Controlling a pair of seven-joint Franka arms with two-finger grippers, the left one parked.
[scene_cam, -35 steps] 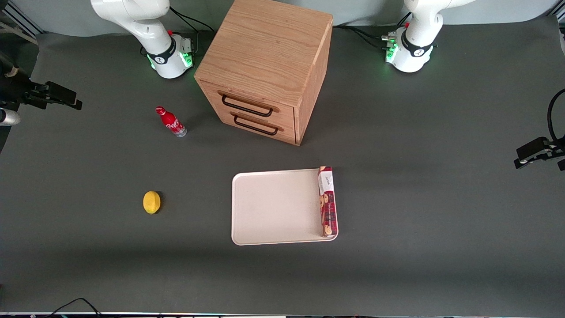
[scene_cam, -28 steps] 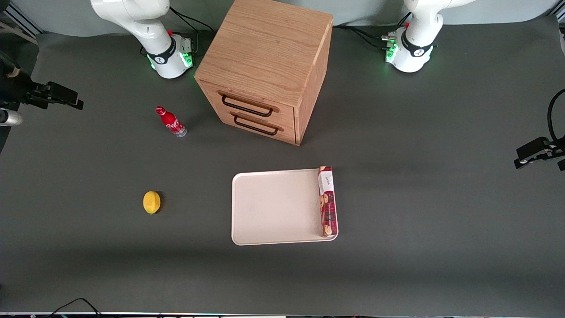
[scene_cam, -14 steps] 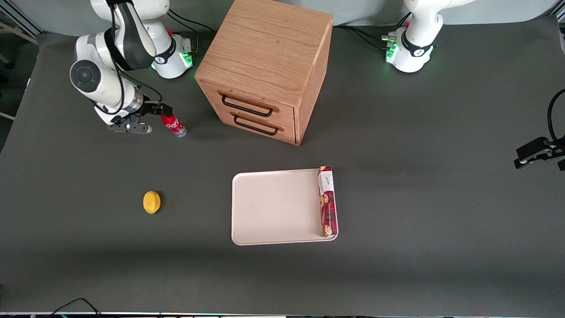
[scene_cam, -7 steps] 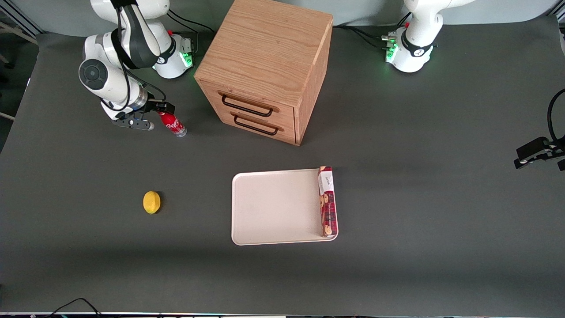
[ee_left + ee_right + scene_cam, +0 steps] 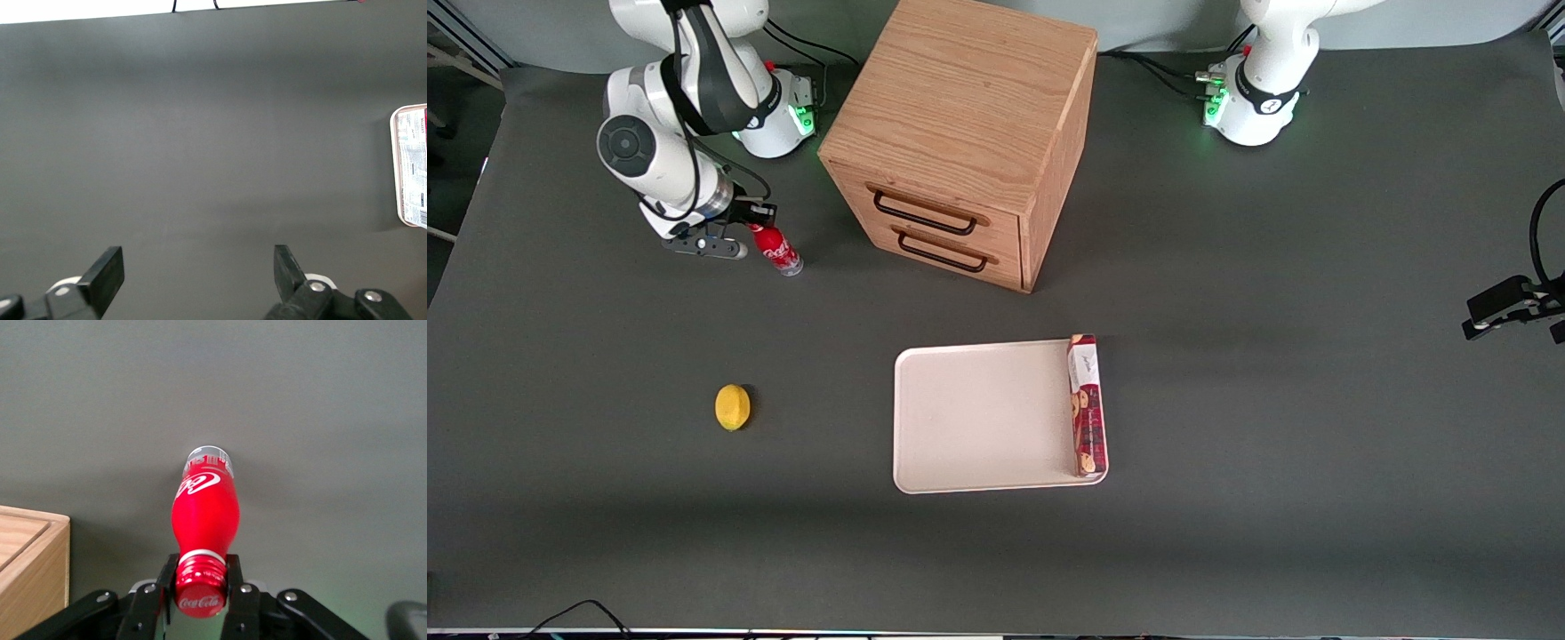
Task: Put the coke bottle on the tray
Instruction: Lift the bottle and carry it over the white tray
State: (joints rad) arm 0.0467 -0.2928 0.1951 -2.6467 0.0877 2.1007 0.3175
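Hand (image 5: 200, 593) clamped, seemingly snugly, on red cap of upright coke bottle (image 5: 204, 513) on surface (image 5: 605, 498), well apart from tray (image 5: 978, 418).

A robotics lab: two white arms (image 5: 685, 80) bolted at the top of the frame to a dark grey mat-covered table (image 5: 1272, 444), with cables (image 5: 1156, 71) and clamped cameras (image 5: 1507, 307).

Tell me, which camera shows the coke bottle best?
The right wrist view: the coke bottle is in the middle of it, its cap between the gripper fingers. The front view shows it small, standing on the table. The left wrist view misses it.
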